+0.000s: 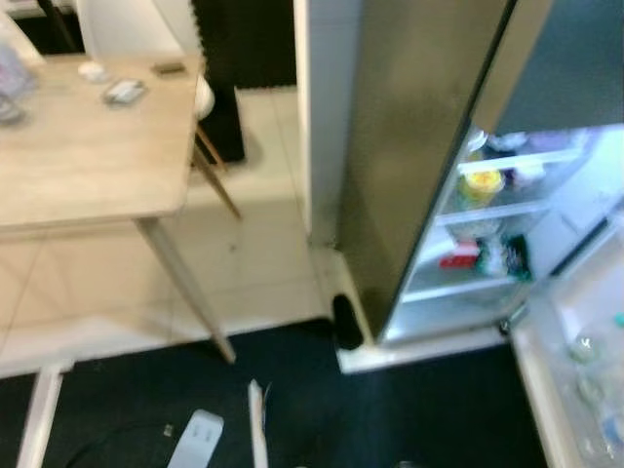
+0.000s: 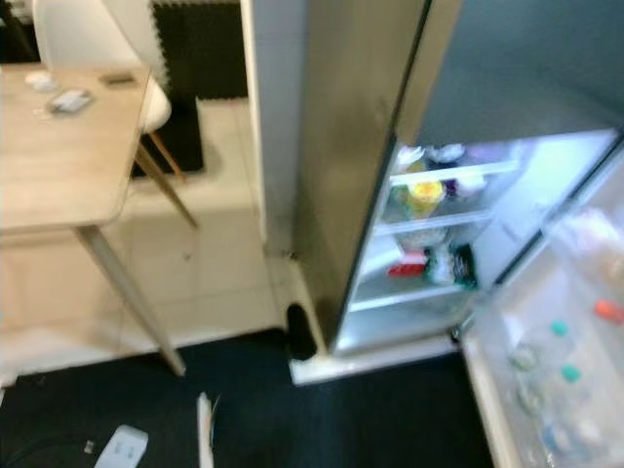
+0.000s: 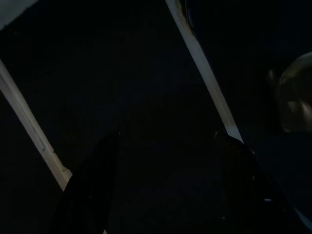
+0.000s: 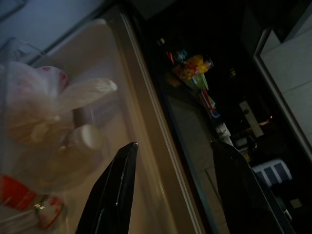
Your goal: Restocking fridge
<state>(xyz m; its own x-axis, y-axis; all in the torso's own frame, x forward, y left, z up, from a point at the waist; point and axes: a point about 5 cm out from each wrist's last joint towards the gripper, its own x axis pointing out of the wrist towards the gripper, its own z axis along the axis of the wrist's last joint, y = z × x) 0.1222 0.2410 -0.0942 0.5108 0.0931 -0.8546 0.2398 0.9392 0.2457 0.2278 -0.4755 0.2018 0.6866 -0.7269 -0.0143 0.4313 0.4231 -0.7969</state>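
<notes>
You stand before the open fridge (image 1: 487,224), its door bins (image 2: 556,390) already stocked. Both pincers, left (image 3: 165,185) and right (image 4: 178,190), gape empty. Next you likely need an item from the wooden surface (image 1: 88,156).

Brushed steel, pale wood and dark carpet around an open fridge

The fridge (image 1: 419,146) shows a dull, brushed-metal side, its lit shelves (image 1: 492,210) of smooth white plastic, and its door bin (image 2: 546,380) of clear plastic. The table (image 1: 88,146) has a matt, light wood-grain top. Glossy pale tiles (image 1: 263,253) meet a matt dark carpet (image 1: 390,409). In the wrist views, the left gripper (image 3: 163,195) and right gripper (image 4: 178,195) have smooth, faintly shiny black fingers; a thin translucent plastic bag (image 4: 44,112) looks crinkled.
</notes>
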